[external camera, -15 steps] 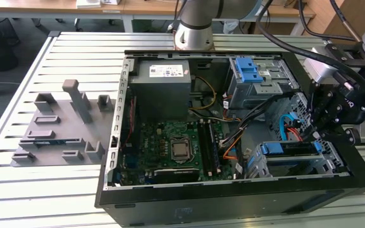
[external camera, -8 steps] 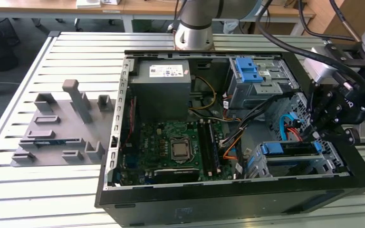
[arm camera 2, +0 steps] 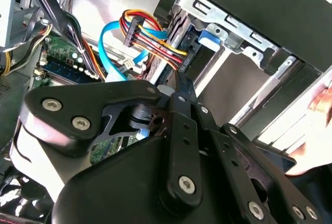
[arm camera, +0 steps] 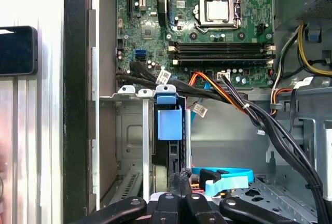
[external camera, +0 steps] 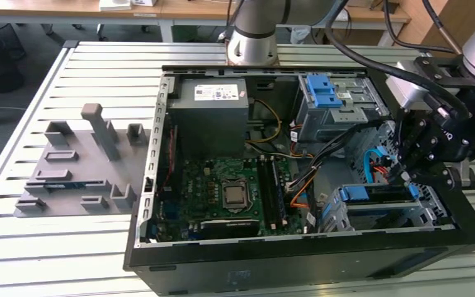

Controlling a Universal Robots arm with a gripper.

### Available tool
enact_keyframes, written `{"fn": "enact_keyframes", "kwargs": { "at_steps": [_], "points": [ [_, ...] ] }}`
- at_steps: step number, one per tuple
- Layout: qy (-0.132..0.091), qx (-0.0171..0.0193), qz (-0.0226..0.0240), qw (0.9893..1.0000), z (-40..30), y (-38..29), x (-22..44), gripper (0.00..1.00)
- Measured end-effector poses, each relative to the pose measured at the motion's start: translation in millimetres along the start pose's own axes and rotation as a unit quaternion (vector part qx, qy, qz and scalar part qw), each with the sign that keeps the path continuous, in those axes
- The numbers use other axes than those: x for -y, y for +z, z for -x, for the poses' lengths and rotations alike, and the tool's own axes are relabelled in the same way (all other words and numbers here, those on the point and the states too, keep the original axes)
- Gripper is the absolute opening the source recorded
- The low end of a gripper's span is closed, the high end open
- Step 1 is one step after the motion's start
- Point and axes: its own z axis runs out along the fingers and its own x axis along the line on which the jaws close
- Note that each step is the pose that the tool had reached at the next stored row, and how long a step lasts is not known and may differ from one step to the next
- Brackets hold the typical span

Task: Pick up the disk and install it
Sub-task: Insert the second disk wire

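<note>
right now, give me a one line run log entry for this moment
gripper: shut, above bay | disk: on edge in drive bay, blue bracket showing | case: open

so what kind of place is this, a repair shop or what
More likely a robotics lab or test workshop than a shop. An open desktop computer case lies on a slatted metal workbench, a grey fixture with slots sits beside it, and the robot arm's gripper reaches into the case.
</note>
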Motion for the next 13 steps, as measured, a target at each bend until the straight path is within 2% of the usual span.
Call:
{"fn": "enact_keyframes", "kwargs": {
  "at_steps": [7,13],
  "points": [
    [0.000,0.0002,0.0000,1.0000,-0.1,-16.7,-2.7,0.11],
    [0.000,0.0004,-0.0019,1.0000,-0.5,-18.9,-13.4,0.11]
  ]
}}
